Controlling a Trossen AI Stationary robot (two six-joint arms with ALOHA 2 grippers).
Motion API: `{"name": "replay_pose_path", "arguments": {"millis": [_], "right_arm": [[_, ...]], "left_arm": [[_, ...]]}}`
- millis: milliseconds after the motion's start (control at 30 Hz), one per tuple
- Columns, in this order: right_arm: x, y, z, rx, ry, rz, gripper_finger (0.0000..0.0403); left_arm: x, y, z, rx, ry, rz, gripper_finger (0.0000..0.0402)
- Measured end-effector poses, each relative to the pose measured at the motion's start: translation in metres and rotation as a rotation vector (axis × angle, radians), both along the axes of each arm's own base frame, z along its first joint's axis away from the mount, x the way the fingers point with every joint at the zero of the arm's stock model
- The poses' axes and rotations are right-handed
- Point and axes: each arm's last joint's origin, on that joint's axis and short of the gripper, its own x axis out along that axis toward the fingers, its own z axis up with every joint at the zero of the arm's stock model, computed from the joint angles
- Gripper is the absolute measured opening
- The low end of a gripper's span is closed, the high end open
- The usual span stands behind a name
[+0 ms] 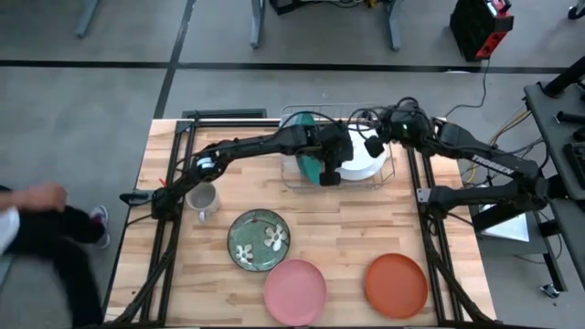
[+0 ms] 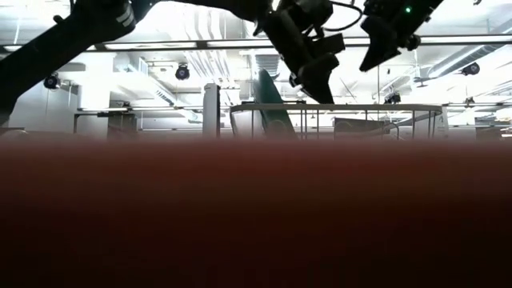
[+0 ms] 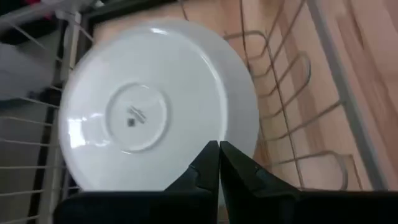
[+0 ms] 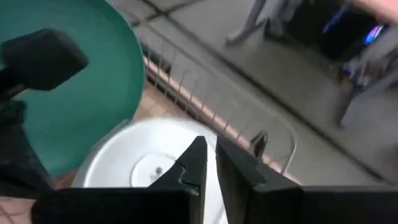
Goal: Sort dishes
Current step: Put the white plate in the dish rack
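The wire dish rack [image 1: 340, 146] stands at the table's far middle. In it a teal plate [image 1: 309, 165] stands on edge, and beside it a white plate [image 3: 149, 106] lies upside down, foot ring up. My left gripper [image 3: 217, 146] hovers shut above the white plate's rim, beside the teal plate. From the right, my right gripper [image 4: 208, 144] hangs shut above the same white plate. In the low view both grippers [image 2: 324, 86] [image 2: 373, 58] are above the rack's top wire. A dark green flowered plate [image 1: 259, 240], a pink plate [image 1: 295, 291] and an orange-red plate [image 1: 396, 284] lie flat near the front.
A small grey mug [image 1: 203, 199] stands on the left of the table by the left arm's base. A person [image 1: 32, 219] is beside the table's left edge. A reddish blur [image 2: 256, 216] fills the lower half of the low view.
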Motion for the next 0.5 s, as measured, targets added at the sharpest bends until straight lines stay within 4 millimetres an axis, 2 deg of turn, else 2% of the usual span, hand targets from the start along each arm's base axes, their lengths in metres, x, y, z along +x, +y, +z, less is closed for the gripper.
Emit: {"name": "replay_pose_path", "arguments": {"millis": [233, 367, 500], "right_arm": [[0.013, -0.048, -0.023, 0.219, 0.056, -0.024, 0.0002], [0.017, -0.075, -0.034, 0.269, 0.126, -0.09, 0.0017], [0.017, -0.094, -0.037, 0.323, 0.187, -0.131, 0.0047]], "left_arm": [[0.007, 0.012, -0.033, -0.016, 0.07, 0.011, 0.0], [0.008, 0.02, -0.042, -0.015, 0.081, 0.039, 0.0], [0.007, 0.024, -0.045, -0.024, 0.091, 0.05, 0.0]]}}
